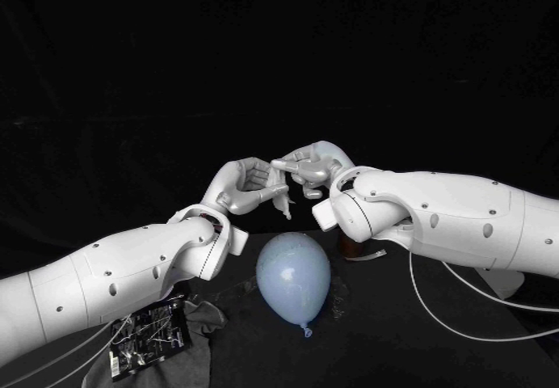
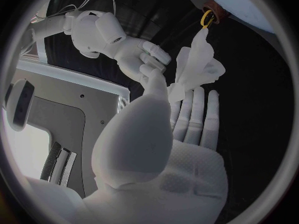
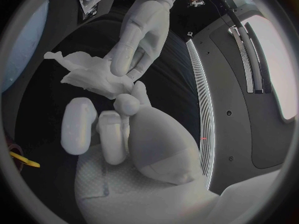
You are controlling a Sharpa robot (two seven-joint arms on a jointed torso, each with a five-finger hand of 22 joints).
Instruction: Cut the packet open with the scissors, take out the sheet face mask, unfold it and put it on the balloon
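The left hand (image 1: 247,187) is open and the right hand (image 1: 308,166) pinches the crumpled sheet mask (image 2: 196,67), raised above the balloon (image 1: 294,279).

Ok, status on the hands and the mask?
Left hand is open, right hand pinches the mask, held up in the air. Mask crumpled, not unfolded yet. Balloon bare below, path to it looks clear.

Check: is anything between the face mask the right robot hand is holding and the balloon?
Nothing visible does. The mask, held bunched by the right robot hand, hangs apart from the balloon, with only open space between them.
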